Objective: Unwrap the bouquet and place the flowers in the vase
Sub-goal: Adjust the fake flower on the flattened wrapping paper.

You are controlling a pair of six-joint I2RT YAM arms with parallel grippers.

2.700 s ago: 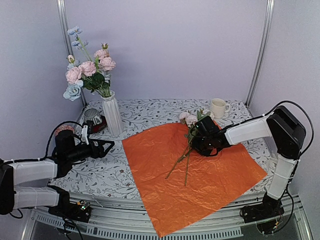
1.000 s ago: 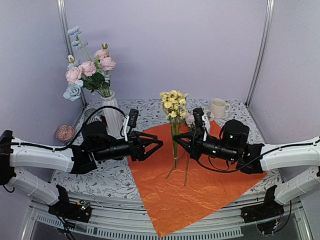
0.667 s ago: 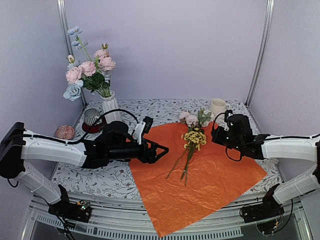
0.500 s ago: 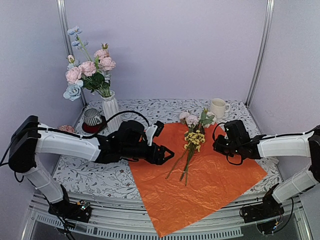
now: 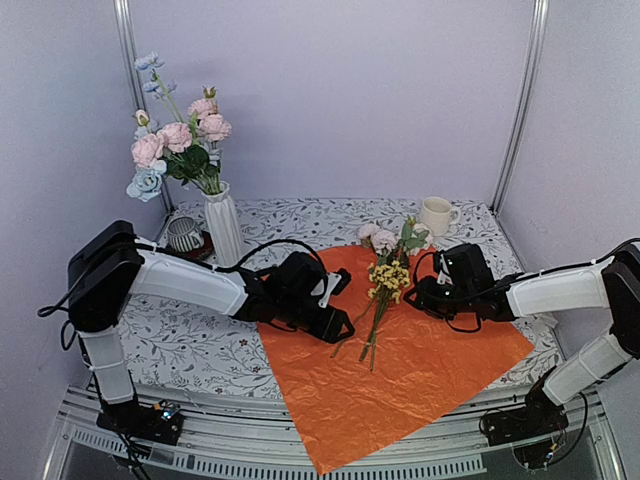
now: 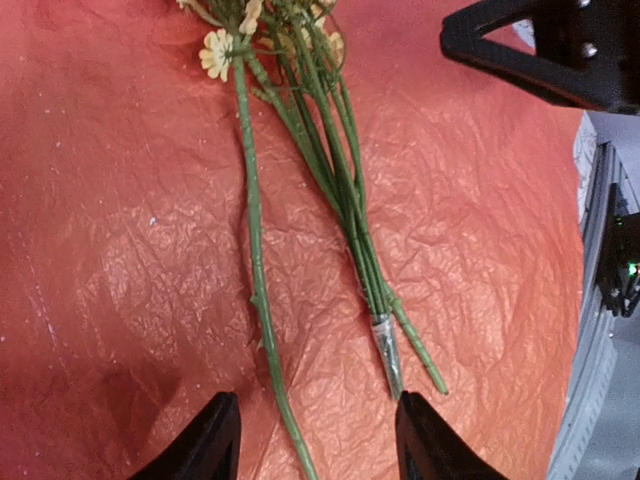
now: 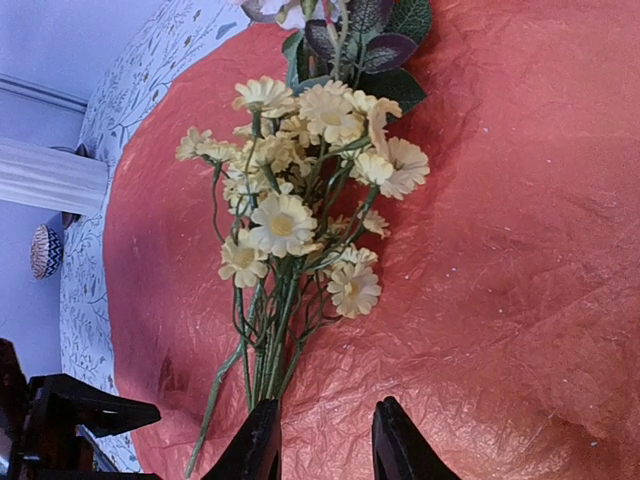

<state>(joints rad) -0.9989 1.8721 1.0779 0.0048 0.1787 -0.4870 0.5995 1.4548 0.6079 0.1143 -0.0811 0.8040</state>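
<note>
The orange paper point(image 5: 420, 360) lies spread flat on the table. On it lie the flowers: a yellow bunch point(image 5: 390, 277) and pink blooms point(image 5: 377, 238), with their stems point(image 6: 335, 180) pointing toward me. My left gripper point(image 5: 341, 326) is open at the stem ends. One thin stem point(image 6: 256, 280) runs between its fingers point(image 6: 212, 446), and the taped bunch end point(image 6: 387, 348) lies by the other finger. My right gripper point(image 7: 325, 442) is open, low over the paper just right of the yellow blooms point(image 7: 300, 200), with nothing in it. The white ribbed vase point(image 5: 225, 228) at the back left holds pink and blue flowers point(image 5: 178, 150).
A cream mug point(image 5: 436, 215) stands at the back right, past the paper. A striped cup on a red saucer point(image 5: 186, 236) sits left of the vase. Metal frame posts point(image 5: 520, 100) rise at the back corners. The paper's near corner overhangs the table's front edge point(image 5: 330, 455).
A second ago my right gripper held the yellow bunch upright; the bunch now lies on the paper and that gripper has opened. My left gripper has slid right to the stem ends.
</note>
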